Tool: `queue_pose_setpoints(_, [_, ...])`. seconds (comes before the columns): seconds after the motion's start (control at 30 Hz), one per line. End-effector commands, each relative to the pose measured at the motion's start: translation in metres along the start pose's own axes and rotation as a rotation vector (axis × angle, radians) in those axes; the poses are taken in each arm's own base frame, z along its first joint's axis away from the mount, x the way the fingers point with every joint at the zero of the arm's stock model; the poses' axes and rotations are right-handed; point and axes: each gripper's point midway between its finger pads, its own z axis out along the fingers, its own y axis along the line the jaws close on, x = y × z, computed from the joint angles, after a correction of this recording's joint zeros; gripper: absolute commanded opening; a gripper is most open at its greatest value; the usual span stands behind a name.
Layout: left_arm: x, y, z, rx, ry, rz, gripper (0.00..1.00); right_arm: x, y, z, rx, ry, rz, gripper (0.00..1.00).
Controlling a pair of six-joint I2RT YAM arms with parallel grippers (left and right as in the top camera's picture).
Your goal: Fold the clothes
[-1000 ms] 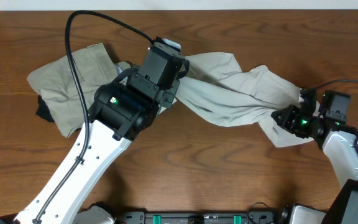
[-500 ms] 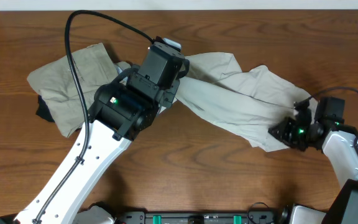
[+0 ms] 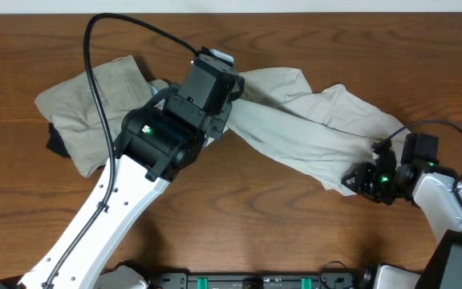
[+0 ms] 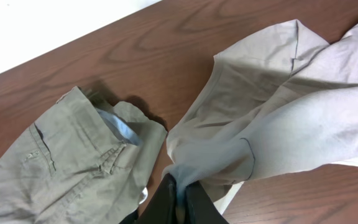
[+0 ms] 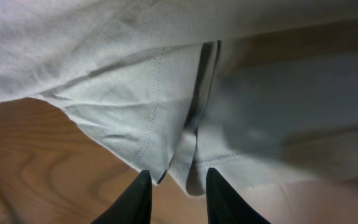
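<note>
Grained wood table [image 3: 255, 217] beneath a long, thin, wrinkly cream garment [image 3: 295, 132]

1. The left arm [image 3: 111, 201] reaches from the near left edge diagonally up toward the middle. Its white link leads to a black elbow and wrist block.
2. The left gripper [image 4: 180, 188] is hidden under the wrist from overhead. In the wrist view its two dark fingers are pressed together on a fold of the pale cream garment [image 4: 278, 124].
3. The right arm [image 3: 443, 197] comes in from the near right corner, bent low, with its wrist pointing left.
4. The right gripper [image 5: 178, 174] has its fingers parted with a clear gap. They clamp nothing.
</note>
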Motion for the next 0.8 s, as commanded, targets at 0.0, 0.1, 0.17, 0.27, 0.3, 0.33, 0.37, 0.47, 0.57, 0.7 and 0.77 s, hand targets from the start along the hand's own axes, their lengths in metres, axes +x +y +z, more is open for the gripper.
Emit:
queue_pose_setpoints(0.0, [-0.007, 0.007, -0.007, -0.02, -0.027, -0.004, 0.06, 0.006, 0.01, 0.005, -0.066, 0.004, -0.029, 0.29])
queue_pose_setpoints(0.1, [-0.007, 0.007, -0.007, -0.02, -0.027, -0.004, 0.06, 0.006, 0.011, 0.009, -0.077, -0.005, -0.021, 0.29])
queue_pose_setpoints(0.17, [-0.007, 0.007, -0.007, -0.02, -0.027, -0.004, 0.06, 0.006, 0.012, 0.011, -0.079, -0.009, -0.032, 0.29])
queue_pose_setpoints(0.27, [-0.007, 0.007, -0.007, -0.02, -0.027, -0.004, 0.06, 0.006, 0.018, 0.013, -0.092, -0.01, -0.038, 0.29])
queue_pose_setpoints(0.3, [-0.007, 0.007, -0.007, -0.02, -0.027, -0.004, 0.06, 0.006, 0.02, 0.013, -0.1, -0.008, -0.046, 0.28])
queue_pose_setpoints(0.33, [-0.007, 0.007, -0.007, -0.02, -0.027, -0.004, 0.06, 0.006, 0.022, 0.014, -0.103, -0.007, -0.052, 0.28])
queue_pose_setpoints(0.37, [-0.007, 0.007, -0.007, -0.02, -0.027, -0.004, 0.06, 0.006, 0.023, 0.015, -0.1, -0.005, -0.056, 0.28])
queue_pose_setpoints(0.47, [-0.007, 0.007, -0.007, -0.02, -0.027, -0.004, 0.06, 0.007, 0.023, 0.017, -0.076, -0.001, -0.053, 0.28])
queue_pose_setpoints(0.57, [-0.007, 0.007, -0.007, -0.02, -0.026, -0.004, 0.06, 0.009, 0.02, 0.019, -0.048, 0.002, -0.057, 0.28])
queue_pose_setpoints(0.7, [-0.007, 0.007, -0.007, -0.02, -0.027, -0.004, 0.06, 0.011, 0.022, 0.021, -0.038, 0.009, -0.06, 0.28])
queue_pose_setpoints(0.77, [-0.007, 0.007, -0.007, -0.02, -0.027, -0.004, 0.06, 0.013, 0.023, 0.022, -0.036, 0.016, -0.06, 0.28])
